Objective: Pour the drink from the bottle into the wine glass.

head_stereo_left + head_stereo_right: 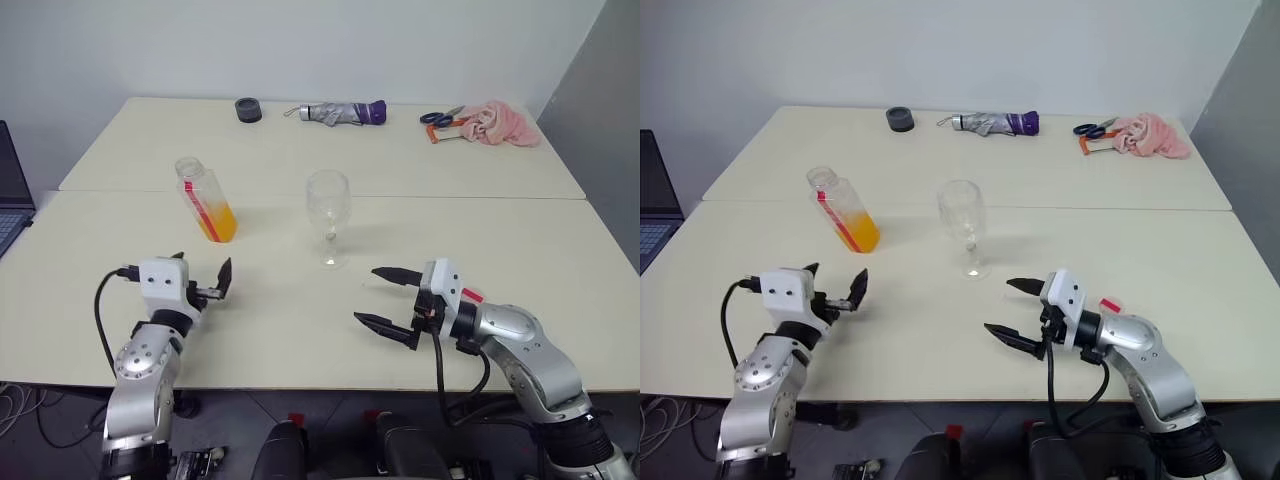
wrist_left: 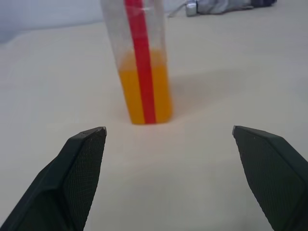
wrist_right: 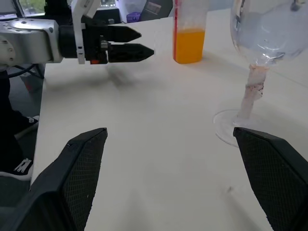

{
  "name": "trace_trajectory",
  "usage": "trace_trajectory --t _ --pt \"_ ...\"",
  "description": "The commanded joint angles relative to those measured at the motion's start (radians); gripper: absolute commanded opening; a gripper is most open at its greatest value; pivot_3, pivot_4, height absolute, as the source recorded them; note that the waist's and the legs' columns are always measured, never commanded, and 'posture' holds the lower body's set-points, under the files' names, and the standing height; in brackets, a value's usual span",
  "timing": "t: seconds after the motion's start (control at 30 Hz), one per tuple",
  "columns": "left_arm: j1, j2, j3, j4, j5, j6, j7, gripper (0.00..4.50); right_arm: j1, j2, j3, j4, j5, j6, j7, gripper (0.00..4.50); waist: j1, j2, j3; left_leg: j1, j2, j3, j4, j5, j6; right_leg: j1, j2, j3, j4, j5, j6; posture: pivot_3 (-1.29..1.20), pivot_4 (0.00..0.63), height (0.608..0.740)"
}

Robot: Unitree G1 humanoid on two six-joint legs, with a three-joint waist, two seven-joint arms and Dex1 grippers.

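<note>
Here the left gripper (image 1: 205, 278) hovers low over the cream table (image 1: 300, 330), its two black fingers spread wide with nothing between them. Straight ahead of it, a little beyond the fingertips, stands the bottle (image 1: 205, 200), upright and uncapped, a red stripe running down its side. The drink (image 2: 144, 94) fills roughly the lower part of the bottle, orange-yellow and translucent. In the left wrist view the bottle sits between the two fingers' lines, but well past their tips, not touched.

The right gripper (image 1: 385, 296) is also wide open and empty, held level just above the table and pointing toward the left gripper. The wine glass (image 1: 328, 215) stands upright ahead of it and slightly to its outer side, close to one fingertip in the right wrist view yet apart from it. The bowl looks empty, and its foot rests flat on the table. Bottle and glass stand near each other, the glass on the right gripper's side of the bottle.

Far beyond both grippers, along the back table, lie a dark round object (image 1: 248, 109), a folded grey and purple umbrella (image 1: 340, 112), scissors (image 1: 442, 120) and a pink cloth (image 1: 500, 124).
</note>
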Motion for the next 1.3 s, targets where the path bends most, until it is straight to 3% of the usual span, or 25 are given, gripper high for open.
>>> trace_trajectory --t 0.03,0.33,1.0,1.3 --pt "-0.043 0.024 0.016 0.021 -0.016 0.004 -0.017 4.50 0.001 -0.005 0.004 -0.039 0.005 -0.010 0.003 4.47 0.001 0.000 0.000 0.000 0.000 0.000 0.000 0.000 0.000 0.000 0.000 0.000 0.000 0.000 0.000 0.00 0.150 0.740" --pt "-0.162 0.079 0.021 0.123 -0.088 0.035 -0.119 4.50 -0.016 -0.006 0.025 -0.062 -0.011 -0.009 -0.002 4.47 0.003 0.000 0.000 0.000 0.000 -0.001 0.000 0.000 0.000 0.000 0.000 -0.001 0.001 0.000 0.000 0.00 0.150 0.740" --pt "-0.381 0.147 0.009 0.380 -0.060 -0.022 -0.155 4.50 -0.039 -0.002 0.041 -0.076 -0.020 -0.002 -0.027 4.47 0.004 0.000 0.000 0.000 0.000 -0.001 0.000 0.000 0.000 0.000 0.000 -0.002 0.001 0.000 0.000 0.00 0.150 0.740" --pt "-0.466 0.162 -0.006 0.474 -0.045 -0.047 -0.180 4.50 -0.097 0.028 -0.008 -0.140 0.118 0.038 -0.005 4.47 0.004 0.000 0.000 -0.001 0.000 -0.002 0.000 0.000 0.000 0.000 0.000 -0.003 0.001 0.000 0.000 0.00 0.150 0.740"
